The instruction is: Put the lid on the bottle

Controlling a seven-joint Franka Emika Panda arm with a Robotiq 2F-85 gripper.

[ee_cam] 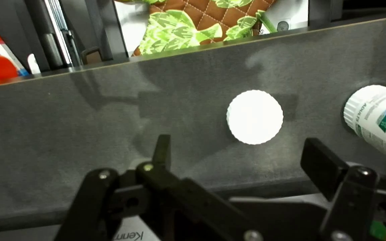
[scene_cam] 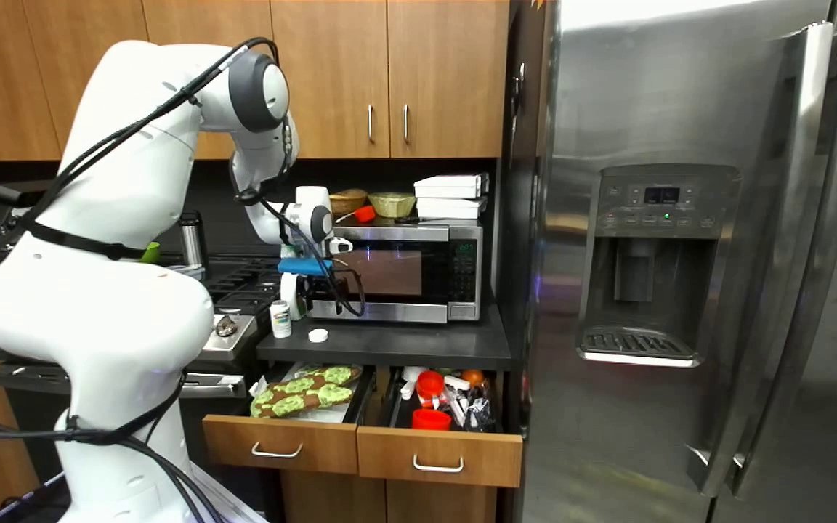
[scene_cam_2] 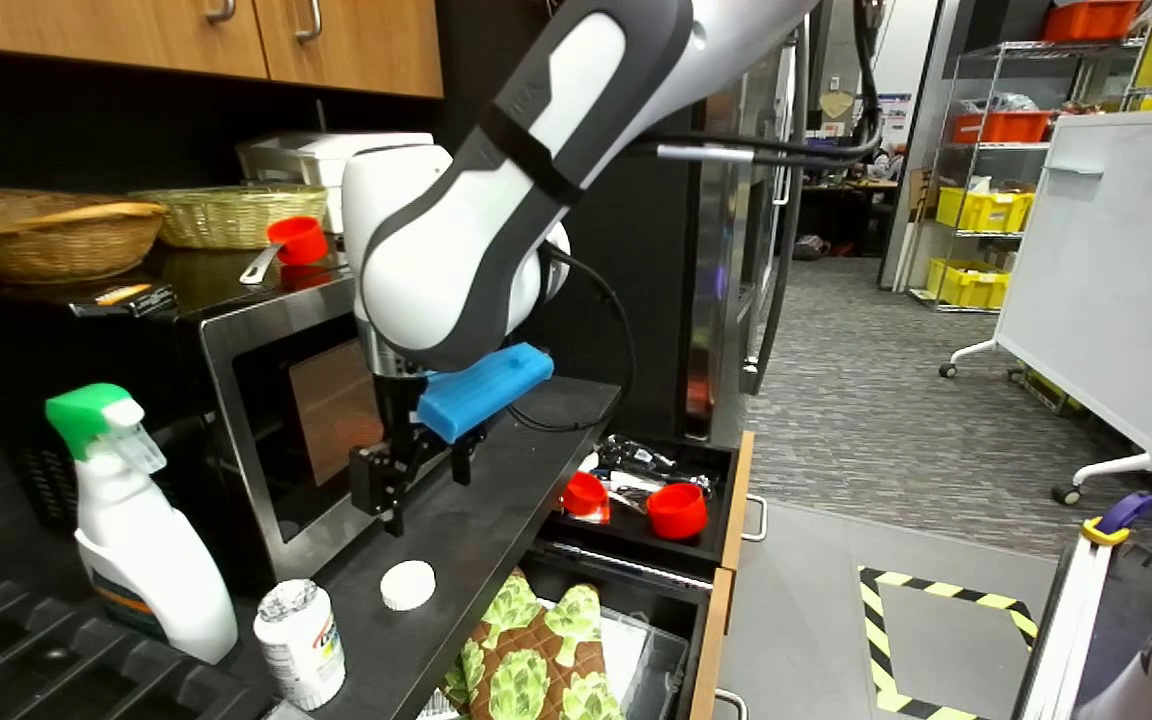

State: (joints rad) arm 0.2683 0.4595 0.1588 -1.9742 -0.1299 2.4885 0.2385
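Observation:
The white round lid with a ribbed edge lies flat on the dark counter, in both exterior views (scene_cam: pixel 318 335) (scene_cam_2: pixel 408 585) and in the wrist view (ee_cam: pixel 255 117). A small white bottle with a printed label stands upright beside it (scene_cam: pixel 281 319) (scene_cam_2: pixel 301 645); its grey, crinkled top shows without a lid. In the wrist view the bottle (ee_cam: pixel 385 113) is cut off at the right edge. My gripper (scene_cam_2: pixel 428 498) is open and empty, above the counter close to the microwave front. In the wrist view the lid shows just beyond the fingertips (ee_cam: pixel 238 144), between them sideways.
The steel microwave (scene_cam: pixel 393 272) stands behind the gripper. A white spray bottle with a green head (scene_cam_2: pixel 151 550) stands behind the small bottle. Two drawers (scene_cam: pixel 280 444) (scene_cam: pixel 439 456) are pulled out below the counter's front edge. A blue block (scene_cam_2: pixel 484 390) sits on the gripper.

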